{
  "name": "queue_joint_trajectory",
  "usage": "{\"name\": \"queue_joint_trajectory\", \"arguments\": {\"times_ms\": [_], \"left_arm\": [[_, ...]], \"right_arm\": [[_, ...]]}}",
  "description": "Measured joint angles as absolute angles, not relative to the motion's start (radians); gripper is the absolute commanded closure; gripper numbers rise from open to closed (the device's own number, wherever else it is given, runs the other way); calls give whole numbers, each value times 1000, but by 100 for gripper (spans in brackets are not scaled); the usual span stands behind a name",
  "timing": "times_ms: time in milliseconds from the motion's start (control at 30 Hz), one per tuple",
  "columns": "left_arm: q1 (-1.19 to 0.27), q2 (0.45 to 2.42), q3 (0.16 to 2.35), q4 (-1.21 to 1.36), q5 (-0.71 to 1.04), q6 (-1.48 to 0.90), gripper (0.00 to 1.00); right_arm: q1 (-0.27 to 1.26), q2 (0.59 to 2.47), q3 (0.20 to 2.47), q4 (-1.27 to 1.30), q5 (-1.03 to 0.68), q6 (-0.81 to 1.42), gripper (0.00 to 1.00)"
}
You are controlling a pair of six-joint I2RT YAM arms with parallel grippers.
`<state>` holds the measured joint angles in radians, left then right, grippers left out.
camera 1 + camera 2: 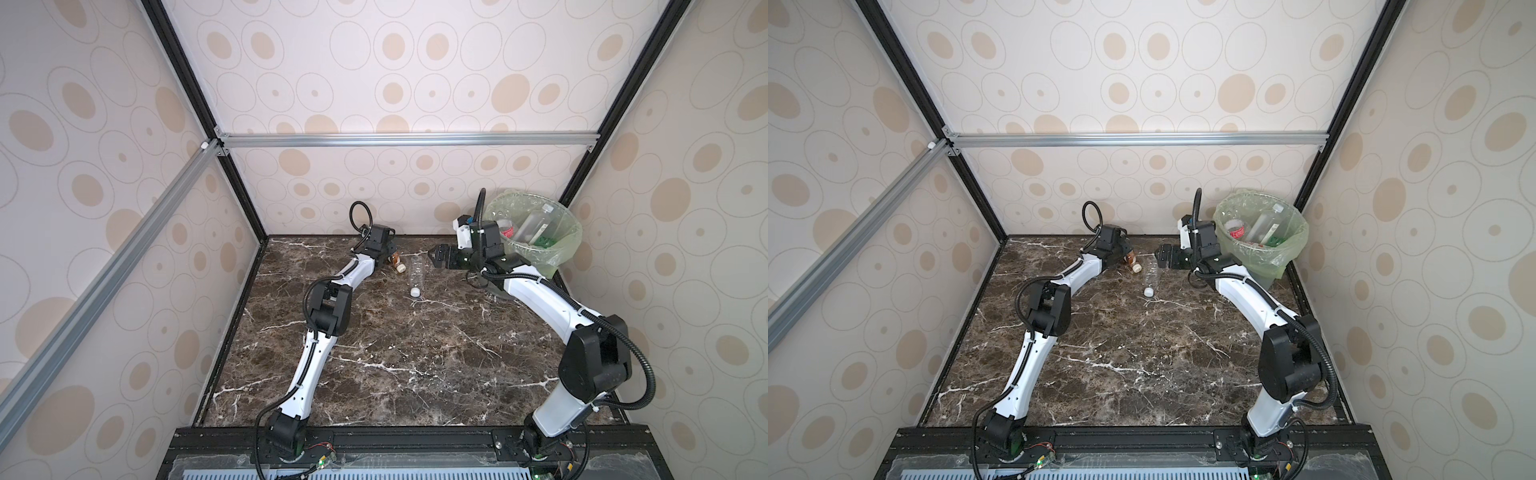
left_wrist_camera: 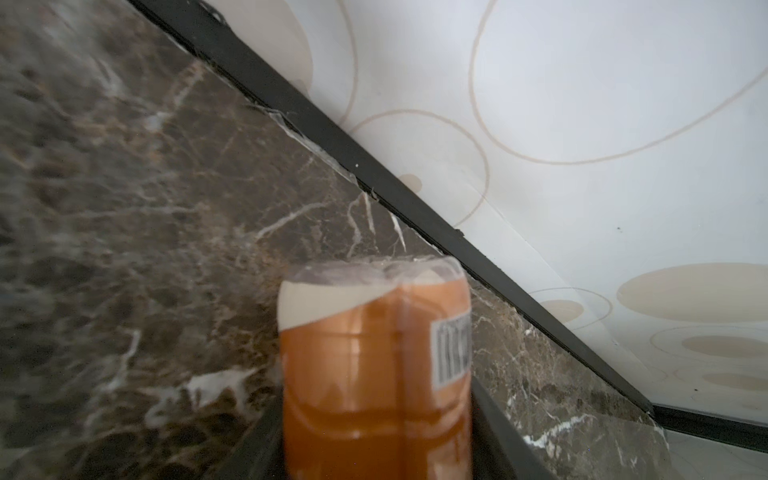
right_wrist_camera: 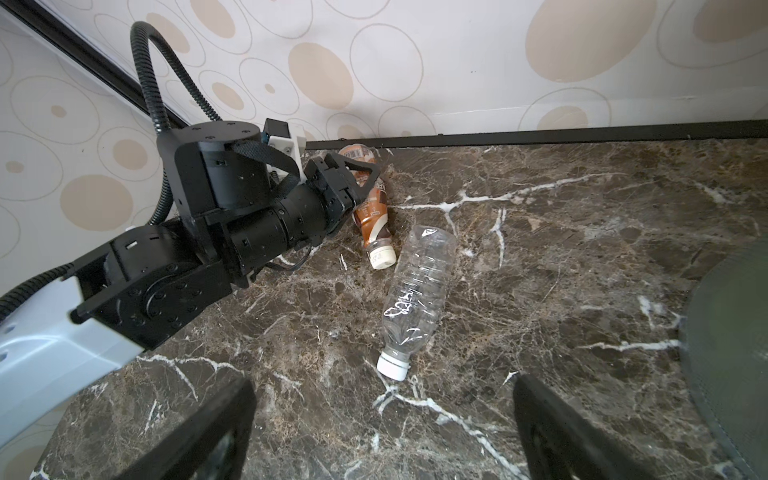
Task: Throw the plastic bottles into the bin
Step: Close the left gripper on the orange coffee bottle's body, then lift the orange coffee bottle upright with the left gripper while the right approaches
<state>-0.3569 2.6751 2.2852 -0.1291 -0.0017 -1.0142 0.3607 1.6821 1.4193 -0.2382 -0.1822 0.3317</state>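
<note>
Brown-labelled bottle (image 2: pixel 376 374) close up, between dark fingers (image 2: pixel 505 440), marble tabletop (image 2: pixel 124 208), patterned wall (image 2: pixel 582 124)
</note>
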Motion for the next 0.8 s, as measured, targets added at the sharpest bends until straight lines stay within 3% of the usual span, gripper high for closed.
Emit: {"name": "queue_joint_trajectory", "arguments": {"times_ms": [367, 800], "left_arm": [[-350, 2507, 2052, -35, 124, -914, 54], [-368, 2069, 1658, 181, 268, -882, 54]], "right_arm": [[361, 1642, 1340, -236, -204, 360, 0], [368, 1582, 1267, -162, -275, 448, 0]]}}
